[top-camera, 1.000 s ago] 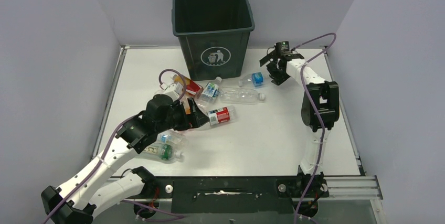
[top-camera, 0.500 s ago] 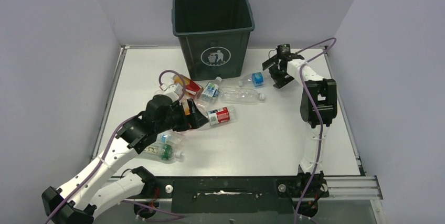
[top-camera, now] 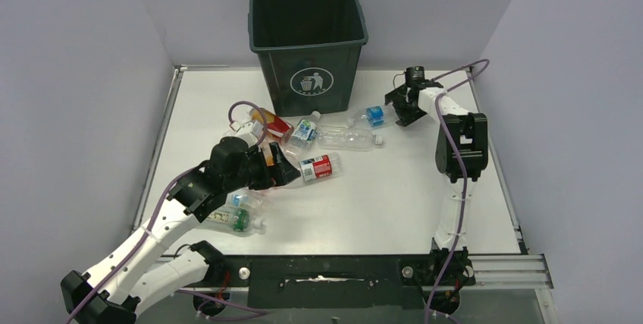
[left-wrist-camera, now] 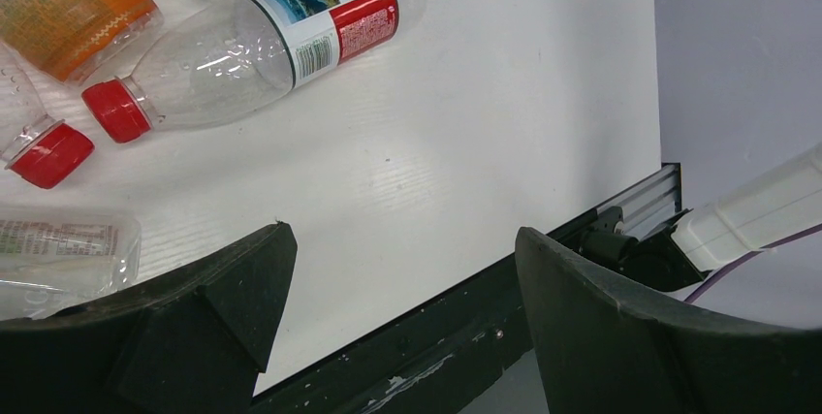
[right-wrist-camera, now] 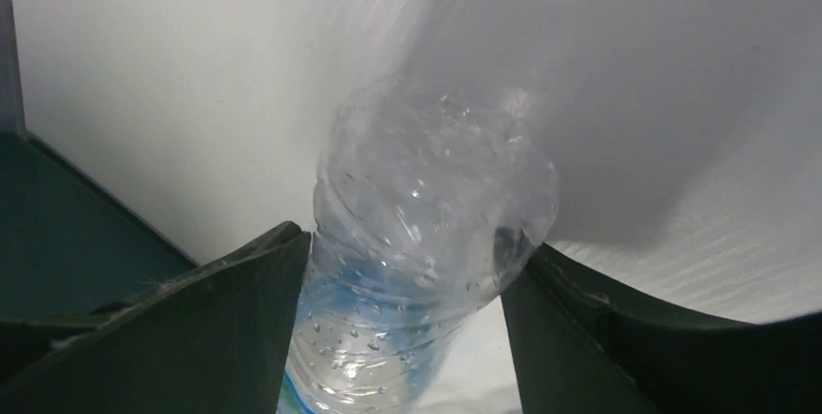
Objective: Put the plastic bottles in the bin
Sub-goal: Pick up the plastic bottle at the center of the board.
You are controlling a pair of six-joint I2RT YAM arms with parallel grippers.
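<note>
Just right of the bin, the right gripper was closing on a blue-labelled bottle; the left gripper hung released, empty.

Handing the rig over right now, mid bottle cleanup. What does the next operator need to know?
Left claw: open, empty, near the red-label bottle.
Right claw: fingers against both sides of the blue-label bottle, not yet lifted, by the bin.
Done: no bottle visible inside the bin.
Left: every bottle; the other bottles lie in front of the bin and beside the left arm.
</note>
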